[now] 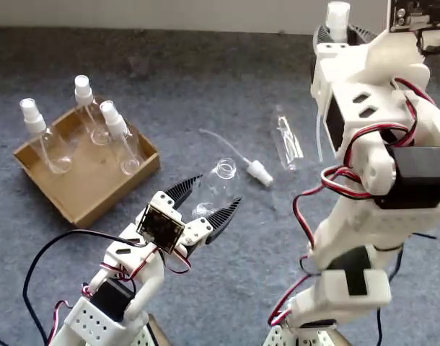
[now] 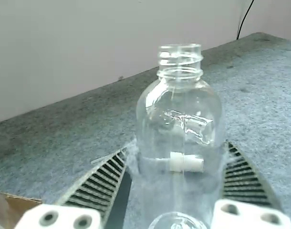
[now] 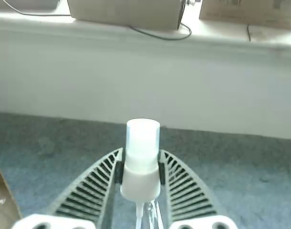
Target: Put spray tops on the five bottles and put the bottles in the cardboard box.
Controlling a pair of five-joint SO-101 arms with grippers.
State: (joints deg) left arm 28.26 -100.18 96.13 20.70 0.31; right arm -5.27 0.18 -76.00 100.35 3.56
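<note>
Between the fingers of my left pincer (image 2: 176, 149), closed on its sides, stands the uncapped bottle (image 2: 180, 119). Near the far edge of the worktop (image 1: 169, 94), my right pincer (image 3: 140, 155) grips a spray top (image 3: 142, 164). A loose spray top (image 1: 257, 171) lies just beside the bottle; the cardboard box (image 1: 40, 162) is well apart, to my left.

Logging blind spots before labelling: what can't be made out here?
Open bottle in the left pincer, base: left wrist view, cut off by the frame edge.
Spray top in the right pincer, tube end: right wrist view, runs off the frame edge.
Boxed bottles, whether tops are screwed tight: high view, too small.
</note>
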